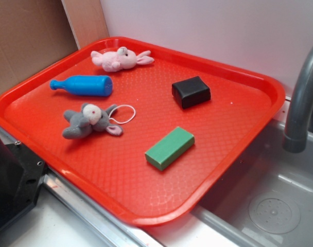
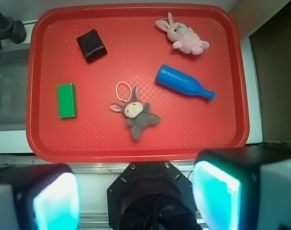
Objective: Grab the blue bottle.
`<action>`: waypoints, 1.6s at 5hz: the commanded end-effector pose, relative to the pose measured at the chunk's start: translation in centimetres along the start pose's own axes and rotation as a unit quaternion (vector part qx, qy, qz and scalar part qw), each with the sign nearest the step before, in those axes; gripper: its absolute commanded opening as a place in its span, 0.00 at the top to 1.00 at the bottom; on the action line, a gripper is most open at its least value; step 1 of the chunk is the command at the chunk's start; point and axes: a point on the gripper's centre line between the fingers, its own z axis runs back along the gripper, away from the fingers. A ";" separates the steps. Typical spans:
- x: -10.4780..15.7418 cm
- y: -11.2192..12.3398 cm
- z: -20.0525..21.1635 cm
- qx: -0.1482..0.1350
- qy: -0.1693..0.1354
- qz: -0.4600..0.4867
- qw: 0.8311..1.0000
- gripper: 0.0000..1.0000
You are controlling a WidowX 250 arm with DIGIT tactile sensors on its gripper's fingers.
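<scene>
The faucet [image 1: 306, 98] is cut off by the exterior view's edge at 3 o'clock; only its curved grey pipe shows. In the wrist view it appears at 10 o'clock, cropped by the left edge. The sink basin [image 1: 272, 206] runs out of frame at 5 o'clock.

The gripper [image 2: 136, 199] fills the lower wrist view, blurred by closeness. Both fingers [image 2: 217, 196] are cut by the bottom edge, but the tips are visible. They stand well apart.

A dark robot base [image 1: 12, 180] at 8 o'clock in the exterior view is cropped by the left edge.
</scene>
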 end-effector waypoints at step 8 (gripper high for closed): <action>8.9 10.1 -20.0 0.030 0.122 -0.401 0.907 0.00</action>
